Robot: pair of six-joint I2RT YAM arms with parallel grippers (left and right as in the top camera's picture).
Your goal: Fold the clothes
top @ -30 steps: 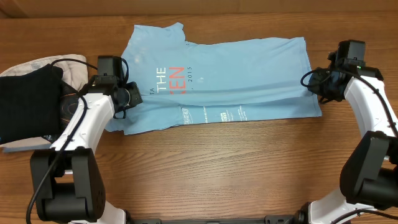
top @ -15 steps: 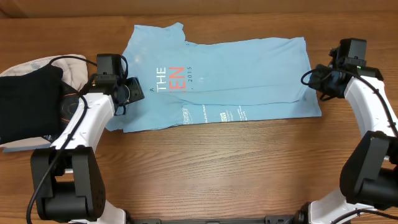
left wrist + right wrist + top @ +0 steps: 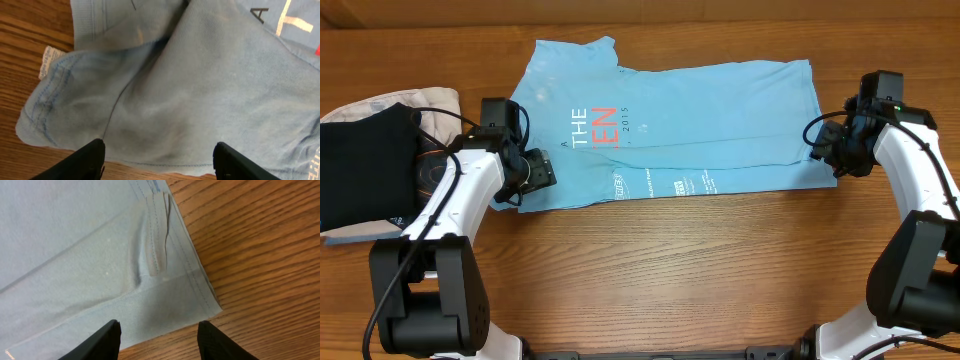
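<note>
T-shirt (image 3: 700,130), sky-blue, partly folded on the wooden surface (image 3: 670,270) in the overhead view, between left hand (image 3: 532,172) at its lower left edge and right hand (image 3: 825,155) at its right hem corner; black garment (image 3: 365,165) further left. From the left wrist: fingers (image 3: 90,157) spread wide above rumpled cloth, gripping nothing. From the right wrist: fingers (image 3: 107,340) likewise apart over the hem corner, empty.

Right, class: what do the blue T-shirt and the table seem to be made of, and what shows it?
Blue T-shirt: probably soft, matte cotton knit; it creases limply, with stitched hems. Table: wood or wood-look laminate, slight sheen; brown grain lines.
</note>
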